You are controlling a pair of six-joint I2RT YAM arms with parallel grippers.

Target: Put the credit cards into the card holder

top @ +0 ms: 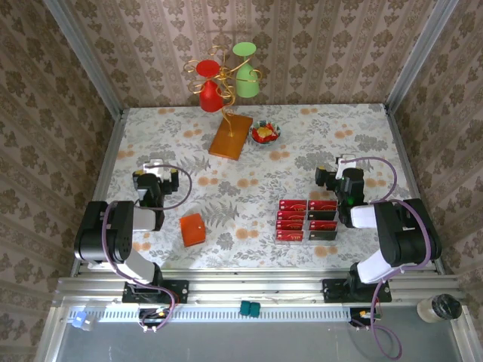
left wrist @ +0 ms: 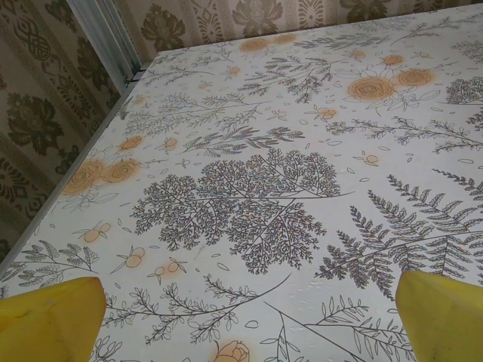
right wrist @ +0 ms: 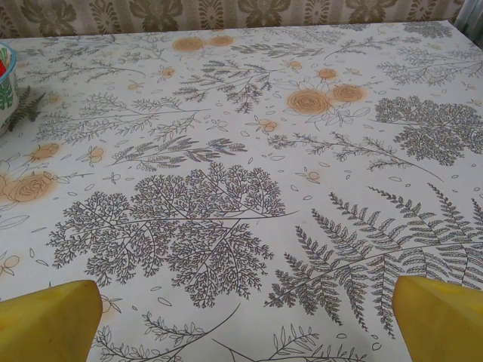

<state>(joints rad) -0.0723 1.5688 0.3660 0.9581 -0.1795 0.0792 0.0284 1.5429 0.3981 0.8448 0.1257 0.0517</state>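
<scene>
The card holder [top: 192, 229], a small orange square, lies shut on the flower-printed table near the front left. The credit cards [top: 307, 219], mostly red with a few dark ones, are laid out in two neat columns right of centre. My left gripper [top: 155, 167] sits behind and to the left of the card holder, apart from it. In the left wrist view its yellow fingertips [left wrist: 53, 320] stand wide apart over bare tablecloth. My right gripper [top: 344, 163] rests just behind the right column of cards. Its yellow fingertips [right wrist: 441, 317] are also spread wide, with nothing between them.
An orange-brown wooden board [top: 231, 136] lies at the back, under a gold stand [top: 226, 75] with a red and a green cup. A small bowl [top: 265, 134] sits next to the board; its rim [right wrist: 6, 83] shows in the right wrist view. Metal rails [left wrist: 106, 38] border the table.
</scene>
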